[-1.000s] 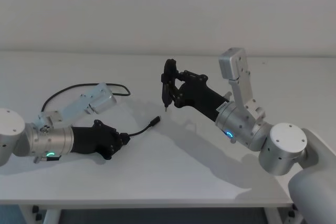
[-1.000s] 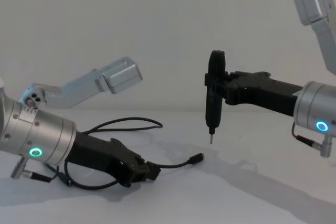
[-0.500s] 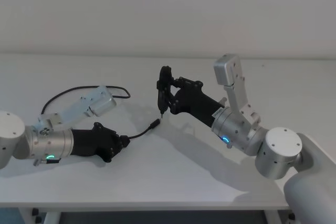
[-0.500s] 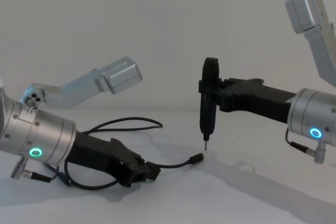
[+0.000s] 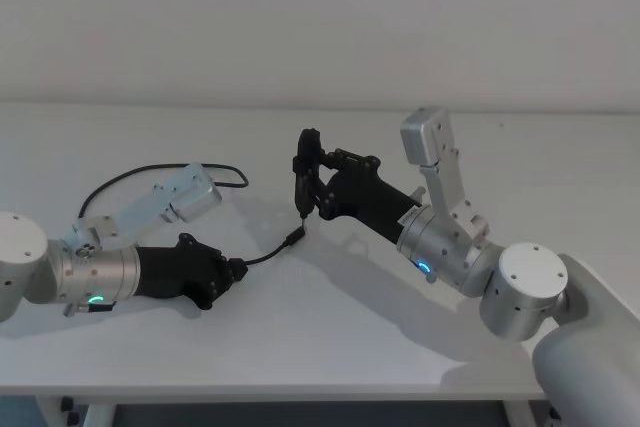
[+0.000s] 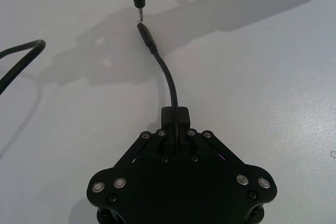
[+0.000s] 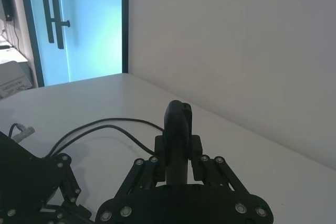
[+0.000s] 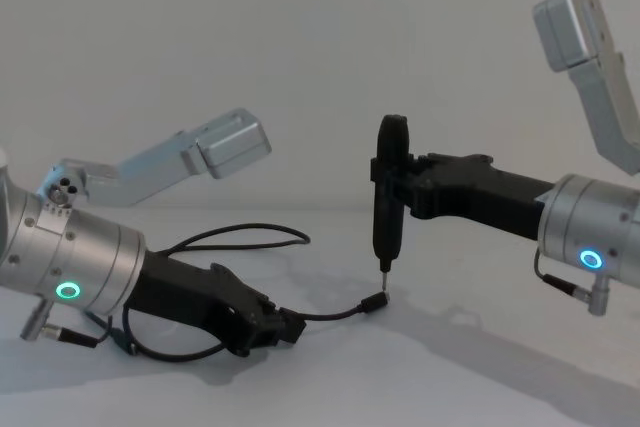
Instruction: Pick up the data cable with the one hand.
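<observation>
The data cable (image 5: 262, 256) is thin and black; its loose loop (image 8: 240, 235) lies on the white table (image 5: 330, 337) behind my left arm. My left gripper (image 5: 235, 269), blocky and black behind a green ring light, is shut on the cable a short way from its plug (image 6: 145, 31), low over the table. My right gripper (image 5: 322, 192) is shut on a slim black tool (image 8: 388, 192) that stands upright. The tool's metal tip sits just above or on the plug (image 8: 376, 303).
My left arm's silver link (image 5: 180, 197) hangs over the cable loop at the left. The table's front edge (image 5: 300, 387) runs just before both arms. A white wall stands behind the table, and a glass door (image 7: 79, 19) shows off to one side.
My right arm has shifted a little left and down, bringing the tool's tip from close beside the cable's plug to just above or on it. The left gripper has kept its hold and barely moved.
</observation>
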